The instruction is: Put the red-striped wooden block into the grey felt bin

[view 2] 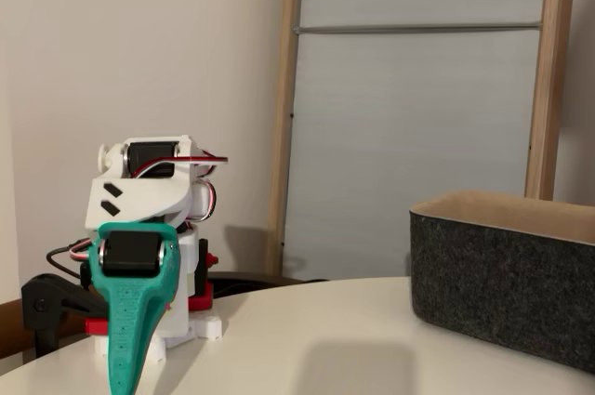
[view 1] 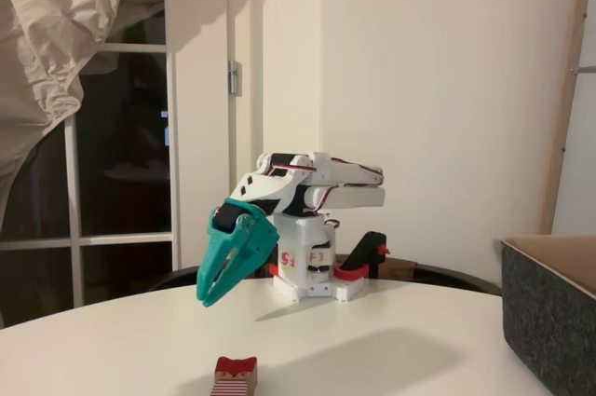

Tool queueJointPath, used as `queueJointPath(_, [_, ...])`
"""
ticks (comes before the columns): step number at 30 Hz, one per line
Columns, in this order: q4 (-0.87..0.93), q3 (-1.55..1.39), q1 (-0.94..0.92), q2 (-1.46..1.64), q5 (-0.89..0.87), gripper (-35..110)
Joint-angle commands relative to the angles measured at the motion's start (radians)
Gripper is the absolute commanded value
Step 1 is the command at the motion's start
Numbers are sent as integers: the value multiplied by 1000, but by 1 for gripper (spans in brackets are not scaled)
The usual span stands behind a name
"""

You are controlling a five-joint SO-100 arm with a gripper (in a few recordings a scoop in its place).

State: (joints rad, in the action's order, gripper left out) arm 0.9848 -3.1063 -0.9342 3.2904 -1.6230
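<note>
One small red-striped wooden block (view 1: 235, 376) lies on the table (view 1: 391, 340); likely light, rigid; grip its flat sides; teal gripper (view 1: 207, 297) slightly parted, empty; grey felt bin (view 1: 549, 317) right.

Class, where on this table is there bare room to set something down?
Bare tabletop lies between the red-striped wooden block, the arm's base and the grey felt bin. It is clear under the teal gripper.
</note>
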Motion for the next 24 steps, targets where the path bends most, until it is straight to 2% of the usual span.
queueJointPath(1, [9,86,-2,28,-34,0])
queueJointPath(8, [2,325,29,12,-69,2])
queueJointPath(13, [-120,457,74,-60,-86,4])
queueJointPath(19, [-233,650,153,-244,-179,6])
queueJointPath(24, [-253,862,207,-497,-138,9])
